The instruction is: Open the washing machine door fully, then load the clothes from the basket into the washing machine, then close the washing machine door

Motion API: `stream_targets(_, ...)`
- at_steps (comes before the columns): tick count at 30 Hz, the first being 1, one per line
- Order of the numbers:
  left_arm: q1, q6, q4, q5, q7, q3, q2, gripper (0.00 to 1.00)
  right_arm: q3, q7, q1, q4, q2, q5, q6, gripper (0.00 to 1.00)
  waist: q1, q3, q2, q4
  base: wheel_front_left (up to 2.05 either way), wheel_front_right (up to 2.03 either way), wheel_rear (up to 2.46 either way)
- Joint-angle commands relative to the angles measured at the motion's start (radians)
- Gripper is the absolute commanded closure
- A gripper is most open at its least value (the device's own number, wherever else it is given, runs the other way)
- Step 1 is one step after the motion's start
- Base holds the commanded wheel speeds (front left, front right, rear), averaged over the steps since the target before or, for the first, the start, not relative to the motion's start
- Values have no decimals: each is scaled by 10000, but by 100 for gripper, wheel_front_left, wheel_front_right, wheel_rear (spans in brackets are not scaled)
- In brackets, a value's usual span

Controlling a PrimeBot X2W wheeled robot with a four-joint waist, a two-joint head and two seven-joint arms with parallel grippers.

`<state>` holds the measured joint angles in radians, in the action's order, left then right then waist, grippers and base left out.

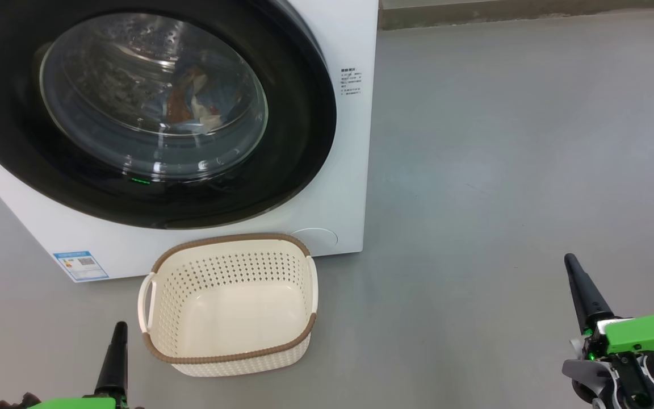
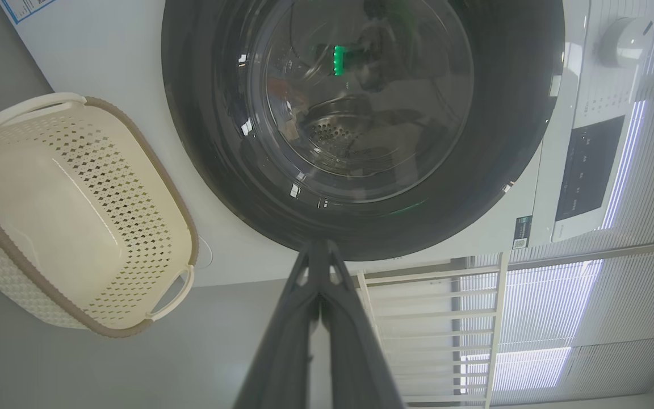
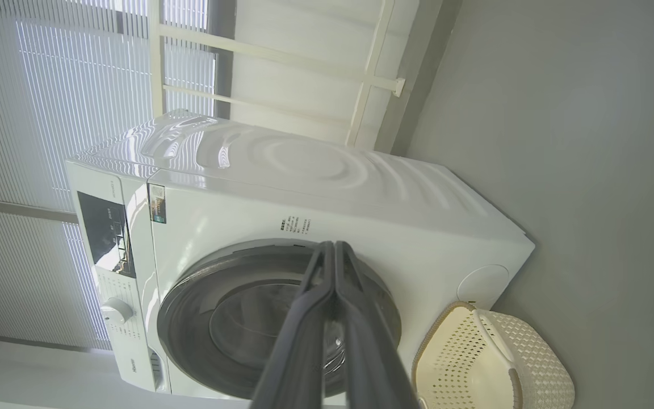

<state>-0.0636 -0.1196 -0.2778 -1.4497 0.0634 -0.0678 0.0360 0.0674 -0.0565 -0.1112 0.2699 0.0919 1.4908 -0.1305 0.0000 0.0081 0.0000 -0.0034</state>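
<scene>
The white washing machine (image 1: 338,187) stands ahead with its round black-rimmed door (image 1: 151,113) shut against its front. Through the glass I see the clothes (image 1: 196,102), a blue, orange and cream bundle lying in the drum. The cream basket (image 1: 230,304) sits on the floor just before the machine and holds nothing. My left gripper (image 1: 118,335) is low at the basket's left, shut, nothing in it; in its own wrist view the gripper (image 2: 318,250) points at the door (image 2: 361,113) with its fingers together. My right gripper (image 1: 574,267), far right, is shut and holds nothing.
Grey floor (image 1: 503,170) spreads wide to the right of the machine. A blue label sticker (image 1: 80,265) sits low on its front. Behind the machine are window blinds (image 3: 49,85) and a white rail frame (image 3: 361,74). The control panel with its knob (image 2: 622,40) lies beside the door.
</scene>
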Motion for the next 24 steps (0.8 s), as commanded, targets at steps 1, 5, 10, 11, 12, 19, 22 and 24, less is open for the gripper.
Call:
stream_targets(1,-411,-83,299,-189,98,-309,129,100,-104,-70,-35,-255,8,158,-5,100,0,-2,0,2,0,0,0)
stream_targets(5,-421,-91,306,-594,215,-354,133,100,31,-190,-13,-255,-92,479,-4,100,0,-16,0,11,0,0,0)
stream_targets(10,-434,-101,314,-1104,363,-411,138,100,201,-342,16,-256,-220,882,-3,100,0,-34,0,23,0,0,0)
stream_targets(11,-436,-103,316,-1206,392,-422,139,100,235,-372,21,-256,-245,962,-3,100,0,-37,0,25,0,0,0)
stream_targets(12,-439,-105,318,-1307,421,-433,140,100,269,-403,27,-256,-270,1042,-3,100,0,-41,0,28,0,0,0)
stream_targets(19,-445,-111,323,-1586,501,-464,143,100,370,-492,42,-256,-345,1256,-2,100,0,-51,0,34,0,0,0)
stream_targets(22,-445,-111,323,-1586,501,-464,143,100,375,-496,41,-256,-348,1252,-2,100,0,-51,0,34,0,0,0)
stream_targets(24,-445,-111,323,-1586,501,-463,143,100,378,-498,41,-256,-350,1250,-2,100,0,-51,0,34,0,0,0)
